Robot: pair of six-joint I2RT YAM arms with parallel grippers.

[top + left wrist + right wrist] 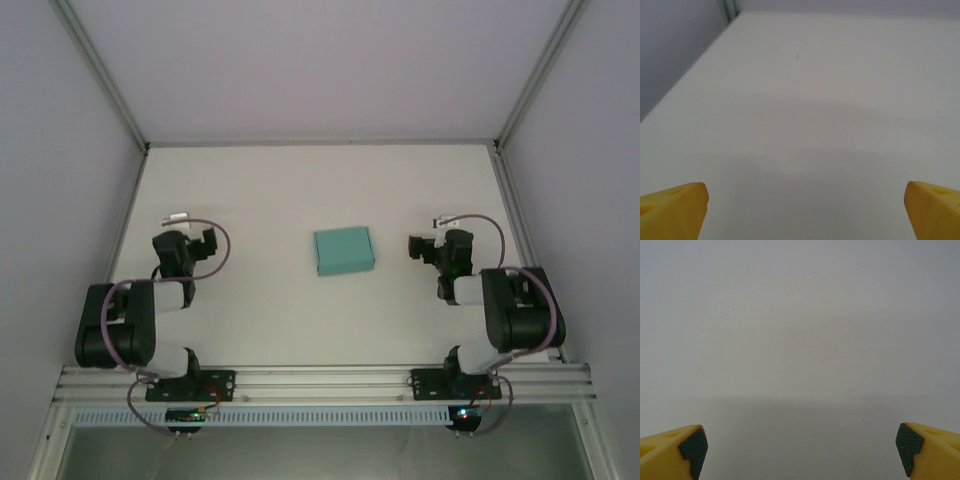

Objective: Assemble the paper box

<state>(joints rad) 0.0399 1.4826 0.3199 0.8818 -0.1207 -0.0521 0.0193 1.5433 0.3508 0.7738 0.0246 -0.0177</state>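
Both wide, empty: my left claw [206, 242] sits at 9 o'clock of the paper box [344, 250], right claw [419, 247] at 3. Box looks closed; I judge assembly done, next only a check.

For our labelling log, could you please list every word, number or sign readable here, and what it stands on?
None can be read.
The teal paper box is plain on its visible top.
The left gripper and right gripper show unmarked yellow fingers.
The white table carries no print.
Any print on the small circuit boards below the arm bases is too small to tell.
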